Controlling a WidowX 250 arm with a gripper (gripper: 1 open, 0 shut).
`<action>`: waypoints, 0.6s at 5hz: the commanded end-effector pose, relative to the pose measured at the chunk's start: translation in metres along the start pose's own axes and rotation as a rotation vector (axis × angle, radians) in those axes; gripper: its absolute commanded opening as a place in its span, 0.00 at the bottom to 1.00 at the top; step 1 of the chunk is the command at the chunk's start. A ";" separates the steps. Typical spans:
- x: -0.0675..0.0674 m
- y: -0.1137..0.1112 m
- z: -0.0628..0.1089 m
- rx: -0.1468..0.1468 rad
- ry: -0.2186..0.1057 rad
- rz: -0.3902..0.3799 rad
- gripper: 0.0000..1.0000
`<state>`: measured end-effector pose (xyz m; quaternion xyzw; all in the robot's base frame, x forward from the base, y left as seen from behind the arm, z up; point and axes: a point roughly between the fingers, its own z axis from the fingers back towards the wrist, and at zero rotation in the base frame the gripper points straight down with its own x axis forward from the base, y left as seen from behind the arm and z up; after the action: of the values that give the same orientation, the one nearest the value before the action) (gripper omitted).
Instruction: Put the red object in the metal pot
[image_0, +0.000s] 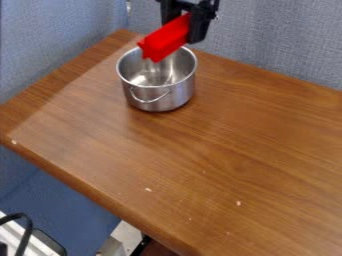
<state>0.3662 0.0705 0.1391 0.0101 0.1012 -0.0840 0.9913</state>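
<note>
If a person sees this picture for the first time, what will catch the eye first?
Probably the red object, bright against the grey wall, held tilted in the shut gripper above the metal pot. The shiny pot stands near the far left corner of the wooden table.

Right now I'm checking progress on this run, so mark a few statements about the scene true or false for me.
1. The gripper is shut on the red object. True.
2. The red object lies on the bottom of the metal pot. False: it hangs tilted in the air, over the pot's far rim.
3. The metal pot stands upright on the wooden table. True.
4. The pot is tipped on its side. False: its opening faces up.
5. A second red block lies on the table. False: only the held one shows.
</note>
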 end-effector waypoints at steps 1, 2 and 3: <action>-0.010 0.021 0.024 0.050 -0.074 0.058 0.00; -0.009 0.038 0.014 0.071 -0.057 0.112 0.00; -0.011 0.048 0.005 0.081 -0.038 0.210 0.00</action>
<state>0.3640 0.1118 0.1246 0.0454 0.1074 0.0061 0.9932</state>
